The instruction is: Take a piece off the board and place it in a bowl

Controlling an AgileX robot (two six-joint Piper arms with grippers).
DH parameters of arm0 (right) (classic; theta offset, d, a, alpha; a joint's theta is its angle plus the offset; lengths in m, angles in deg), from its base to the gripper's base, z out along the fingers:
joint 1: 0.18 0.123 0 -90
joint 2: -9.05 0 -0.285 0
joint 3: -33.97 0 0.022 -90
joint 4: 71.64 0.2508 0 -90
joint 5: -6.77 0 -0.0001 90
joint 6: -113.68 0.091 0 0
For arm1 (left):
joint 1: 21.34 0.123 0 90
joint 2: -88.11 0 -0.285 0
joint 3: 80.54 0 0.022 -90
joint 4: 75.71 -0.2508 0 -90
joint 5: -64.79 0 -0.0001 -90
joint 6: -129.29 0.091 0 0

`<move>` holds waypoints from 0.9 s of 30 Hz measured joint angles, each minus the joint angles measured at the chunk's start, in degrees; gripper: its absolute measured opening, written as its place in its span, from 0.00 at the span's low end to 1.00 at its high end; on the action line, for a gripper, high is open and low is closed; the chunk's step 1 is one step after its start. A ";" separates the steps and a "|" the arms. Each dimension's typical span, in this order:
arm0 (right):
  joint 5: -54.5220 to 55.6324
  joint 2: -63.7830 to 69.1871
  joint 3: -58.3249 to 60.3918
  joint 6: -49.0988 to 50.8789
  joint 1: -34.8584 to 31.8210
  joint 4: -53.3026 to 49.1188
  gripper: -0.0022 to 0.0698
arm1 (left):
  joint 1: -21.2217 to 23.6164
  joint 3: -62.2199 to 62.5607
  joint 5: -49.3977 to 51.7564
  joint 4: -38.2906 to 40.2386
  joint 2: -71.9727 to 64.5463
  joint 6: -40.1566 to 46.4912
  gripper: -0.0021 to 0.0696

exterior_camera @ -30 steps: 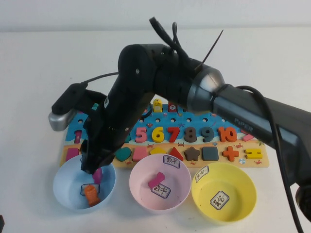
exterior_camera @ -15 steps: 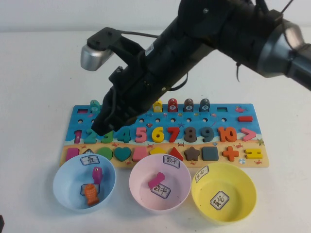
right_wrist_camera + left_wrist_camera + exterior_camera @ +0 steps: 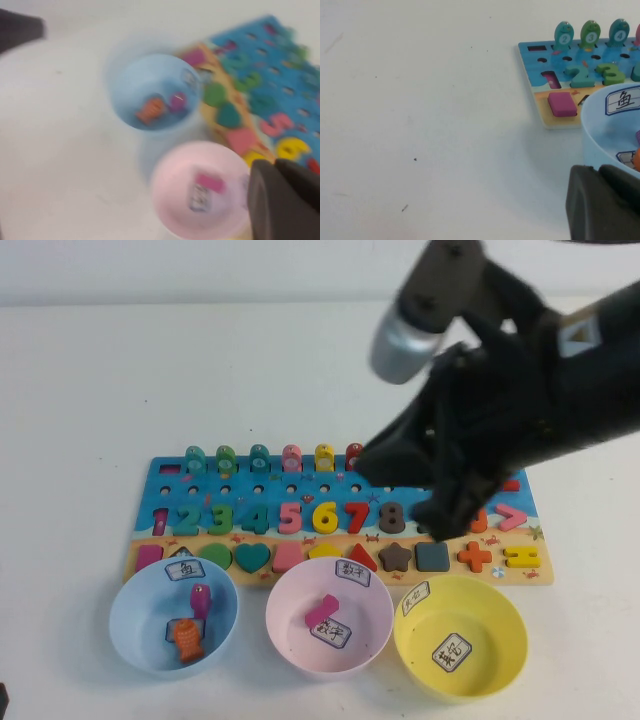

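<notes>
The orange fish piece point(image 3: 186, 638) lies in the light blue bowl point(image 3: 135, 640) beside a small purple piece point(image 3: 201, 600). The bowl stands in front of the left end of the board point(image 3: 260, 537). My right gripper point(image 3: 440, 520) is shut and empty, raised over the board's right part near the 8 and 9, blurred by motion. The right wrist view shows its fingers point(image 3: 287, 205), the bowl point(image 3: 120, 85) and the piece point(image 3: 151, 110). My left gripper point(image 3: 600, 172) is shut and empty, held above the table beside the bowl point(image 3: 600, 130), with the board point(image 3: 540, 55) beyond.
A pink bowl point(image 3: 290, 640) holding a magenta piece point(image 3: 322, 610) stands in the middle, and a yellow bowl point(image 3: 500, 630) to the right. Numbers, shapes and fish pegs fill the board. White table lies open to the left and behind.
My right arm has lifted away from the light blue bowl and swung right across the board. The orange piece and the purple piece stay in the bowl.
</notes>
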 joint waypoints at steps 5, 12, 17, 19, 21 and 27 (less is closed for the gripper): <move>0.06 -9.41 6.31 1.83 -4.99 -5.05 0.01 | 0.00 0.00 0.00 0.00 0.00 0.00 0.02; 9.08 -27.44 25.54 2.33 -10.98 -6.60 0.01 | 0.00 0.00 0.00 0.00 0.00 0.00 0.02; 23.67 -42.03 42.50 2.33 -13.78 -8.28 0.01 | 0.00 0.00 0.00 0.00 0.00 0.00 0.02; 30.40 -47.56 48.20 2.95 -14.62 -8.55 0.01 | 0.00 0.00 0.00 0.00 0.00 0.00 0.02; 37.14 -52.57 54.41 3.40 -15.13 -8.55 0.01 | 0.00 0.00 0.00 0.00 0.00 0.00 0.02; 49.54 -67.41 69.24 5.45 -21.96 -7.95 0.01 | 0.00 0.00 0.00 0.00 0.00 0.00 0.02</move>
